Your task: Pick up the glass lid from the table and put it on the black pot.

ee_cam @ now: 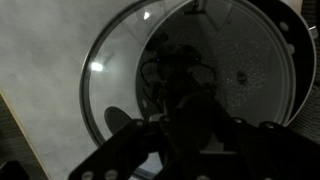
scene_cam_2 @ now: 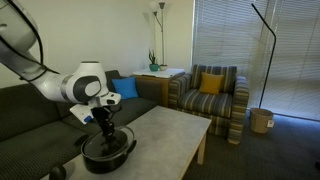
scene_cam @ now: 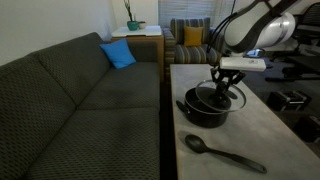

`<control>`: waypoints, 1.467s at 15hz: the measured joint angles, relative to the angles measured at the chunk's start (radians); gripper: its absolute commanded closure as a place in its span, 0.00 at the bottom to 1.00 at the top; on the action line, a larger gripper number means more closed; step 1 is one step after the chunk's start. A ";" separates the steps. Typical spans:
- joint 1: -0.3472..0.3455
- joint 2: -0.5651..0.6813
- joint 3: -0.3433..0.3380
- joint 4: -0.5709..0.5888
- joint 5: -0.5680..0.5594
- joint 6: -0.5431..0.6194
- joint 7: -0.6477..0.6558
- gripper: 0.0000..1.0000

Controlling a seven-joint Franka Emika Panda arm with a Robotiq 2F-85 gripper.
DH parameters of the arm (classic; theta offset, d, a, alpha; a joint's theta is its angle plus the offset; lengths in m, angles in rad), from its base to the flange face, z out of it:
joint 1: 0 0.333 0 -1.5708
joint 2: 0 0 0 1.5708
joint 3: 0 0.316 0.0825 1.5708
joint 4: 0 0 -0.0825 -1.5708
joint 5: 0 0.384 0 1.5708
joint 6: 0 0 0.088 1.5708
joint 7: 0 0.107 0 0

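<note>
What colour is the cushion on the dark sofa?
Blue; the cushion shows best in an exterior view.

The table point(scene_cam: 255, 122), a long rectangular top with a pale grey stone look, shows in both exterior views point(scene_cam_2: 172, 133), and most of its surface is bare. The black pot point(scene_cam: 208, 110), wide and shallow, stands directly on it towards one end point(scene_cam_2: 108, 153). In an exterior view a long black spoon point(scene_cam: 222, 153) lies flat on the top, near the pot but apart from it, with its bowl towards the pot. In the wrist view the table's mottled grey surface point(ee_cam: 45, 60) fills the left side.
</note>
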 measured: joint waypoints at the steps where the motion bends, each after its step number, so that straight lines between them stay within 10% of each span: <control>1: 0.007 0.025 -0.001 0.044 -0.002 -0.031 0.000 0.86; 9: 0.059 0.184 -0.009 0.375 -0.034 -0.296 0.000 0.86; 22: 0.053 0.196 -0.008 0.383 -0.034 -0.219 -0.044 0.86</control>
